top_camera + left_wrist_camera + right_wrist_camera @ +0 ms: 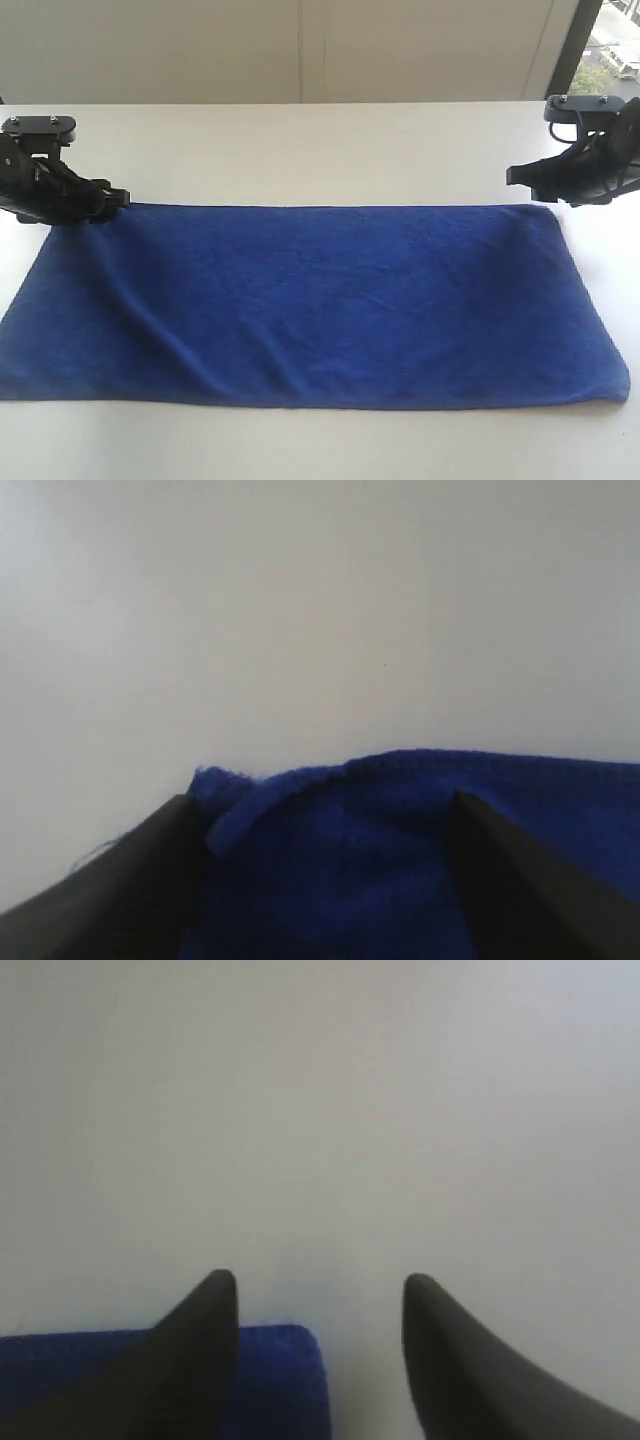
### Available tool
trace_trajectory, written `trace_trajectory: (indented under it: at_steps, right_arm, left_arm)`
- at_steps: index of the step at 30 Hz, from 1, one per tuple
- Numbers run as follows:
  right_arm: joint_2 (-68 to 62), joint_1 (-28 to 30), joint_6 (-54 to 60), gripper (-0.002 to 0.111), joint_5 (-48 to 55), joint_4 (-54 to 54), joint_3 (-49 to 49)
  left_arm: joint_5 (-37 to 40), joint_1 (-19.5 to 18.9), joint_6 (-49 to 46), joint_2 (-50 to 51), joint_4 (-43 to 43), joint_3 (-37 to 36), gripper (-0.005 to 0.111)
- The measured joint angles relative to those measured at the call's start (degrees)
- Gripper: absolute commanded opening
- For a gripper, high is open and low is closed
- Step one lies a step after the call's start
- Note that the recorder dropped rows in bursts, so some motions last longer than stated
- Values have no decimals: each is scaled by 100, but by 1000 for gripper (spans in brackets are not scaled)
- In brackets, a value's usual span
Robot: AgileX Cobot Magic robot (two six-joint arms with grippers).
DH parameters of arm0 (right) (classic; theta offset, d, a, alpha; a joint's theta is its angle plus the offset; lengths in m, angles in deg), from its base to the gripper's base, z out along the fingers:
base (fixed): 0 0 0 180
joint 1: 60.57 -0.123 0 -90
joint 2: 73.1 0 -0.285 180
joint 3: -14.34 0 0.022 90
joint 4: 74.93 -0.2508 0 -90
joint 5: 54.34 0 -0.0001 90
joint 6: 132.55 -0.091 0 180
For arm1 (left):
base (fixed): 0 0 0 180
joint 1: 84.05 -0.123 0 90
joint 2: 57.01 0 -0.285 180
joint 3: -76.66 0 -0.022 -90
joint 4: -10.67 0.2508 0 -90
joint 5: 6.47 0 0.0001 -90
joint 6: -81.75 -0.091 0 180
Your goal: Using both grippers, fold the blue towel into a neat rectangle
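Note:
The blue towel [310, 300] lies flat on the white table [320, 150] as a long, wide band. At its far left corner my left gripper [118, 197] sits low, jaws wide apart. In the left wrist view that gripper [322, 798] is open, and the rumpled towel corner [400, 860] lies between its fingers without being pinched. My right gripper [515, 176] hovers just past the far right corner. It shows open in the right wrist view [320, 1277], with the towel corner [285, 1380] beside one finger and bare table in the gap.
A pale wall runs behind the table, with a window [610, 40] at the upper right. The towel's near edge lies close to the table's front. Bare table stretches behind the towel, between the two arms.

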Motion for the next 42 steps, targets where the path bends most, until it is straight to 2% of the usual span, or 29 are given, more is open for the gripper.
trace_trajectory:
  at_steps: [7, 9, 11, 13, 15, 17, 23, 31, 42]
  right_arm:
    - [490, 0, 0, 58, 309, 0, 0]
    - [681, 0, 0, 54, 463, 0, 0]
    - [877, 0, 0, 43, 651, 0, 0]
    - [1051, 0, 0, 28, 863, 0, 0]
    - [1186, 0, 0, 10, 1062, 0, 0]
    - [1294, 0, 0, 0, 1315, -4, 0]
    - [1380, 0, 0, 0, 1838, -198, 104]
    - [1380, -157, 102, 0, 2106, -477, 747]
    - [1380, -264, 130, 0, 1929, -561, 856]
  left_arm:
    - [145, 0, -92, -251, 0, 9, 79]
    - [213, 0, -175, -439, 0, 9, 79]
    - [332, 0, -260, -607, 0, 9, 78]
    - [542, 0, -314, -804, 0, 9, 71]
    - [849, 0, -373, -967, 0, 9, 58]
    - [1135, 0, -471, -1049, 0, 9, 43]
    - [1641, 0, -563, -1073, 13, 9, 1]
    - [1262, 0, -563, -769, 13, 9, 0]
    - [514, 0, -563, -157, 13, 9, 0]
